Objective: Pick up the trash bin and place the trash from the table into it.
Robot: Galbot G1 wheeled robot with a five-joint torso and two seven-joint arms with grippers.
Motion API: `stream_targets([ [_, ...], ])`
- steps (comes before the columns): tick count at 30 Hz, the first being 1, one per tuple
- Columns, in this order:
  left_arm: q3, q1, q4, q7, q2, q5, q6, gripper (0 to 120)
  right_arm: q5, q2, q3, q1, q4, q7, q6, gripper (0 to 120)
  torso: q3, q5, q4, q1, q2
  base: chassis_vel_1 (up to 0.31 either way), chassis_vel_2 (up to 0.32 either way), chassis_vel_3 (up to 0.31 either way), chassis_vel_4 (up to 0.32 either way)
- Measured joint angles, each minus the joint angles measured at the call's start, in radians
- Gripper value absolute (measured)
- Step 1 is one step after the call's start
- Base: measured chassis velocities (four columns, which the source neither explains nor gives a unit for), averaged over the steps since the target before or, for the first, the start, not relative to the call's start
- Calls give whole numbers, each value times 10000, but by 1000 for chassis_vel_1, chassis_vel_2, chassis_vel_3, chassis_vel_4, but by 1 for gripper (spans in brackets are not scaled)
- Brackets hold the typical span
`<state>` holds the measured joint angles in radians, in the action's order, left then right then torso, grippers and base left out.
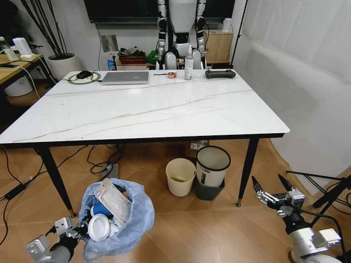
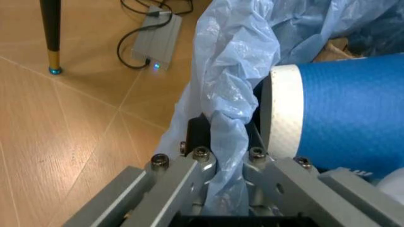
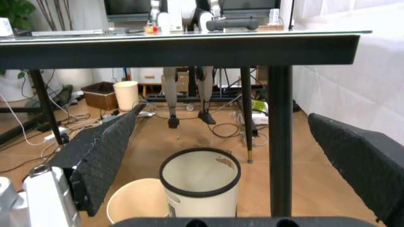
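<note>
- Your left pincer [image 2: 224, 156] is clamped on the trash bin [image 1: 116, 219] bag rim, held up off the floor in front of the bench [image 1: 148, 107].
- Bin holds a blue paper cup [image 2: 341, 116] and white lids [image 1: 100, 227].
- Your right pincer [image 1: 272, 190] sits fingers apart, low beside the bench's right leg.

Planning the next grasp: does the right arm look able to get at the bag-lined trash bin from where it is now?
Probably not directly. The right gripper hangs open, low at the robot's right, while the trash bin hangs above the floor at the left, its bag pinched by the left gripper. Bare floor lies between, but the span looks long.
</note>
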<state>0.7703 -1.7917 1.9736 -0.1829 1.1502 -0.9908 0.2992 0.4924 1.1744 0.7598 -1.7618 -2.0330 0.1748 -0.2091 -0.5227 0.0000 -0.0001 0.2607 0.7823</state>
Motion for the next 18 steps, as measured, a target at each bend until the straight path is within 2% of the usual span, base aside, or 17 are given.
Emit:
stream_targets([
  [8,-543,1012,-1273,66,114,72,43,0,0,0,0,0,0,1,0,100,201,2,-2,-147,-350,0,0,0,0],
  [10,-734,1304,-1871,128,170,222,39,0,0,0,0,0,0,1,0,100,269,-2,0,-195,-465,0,0,0,0],
  [18,-991,1836,-3195,297,361,506,-55,0,0,0,0,0,1,1,0,100,418,-2,0,-309,-730,0,0,0,0],
])
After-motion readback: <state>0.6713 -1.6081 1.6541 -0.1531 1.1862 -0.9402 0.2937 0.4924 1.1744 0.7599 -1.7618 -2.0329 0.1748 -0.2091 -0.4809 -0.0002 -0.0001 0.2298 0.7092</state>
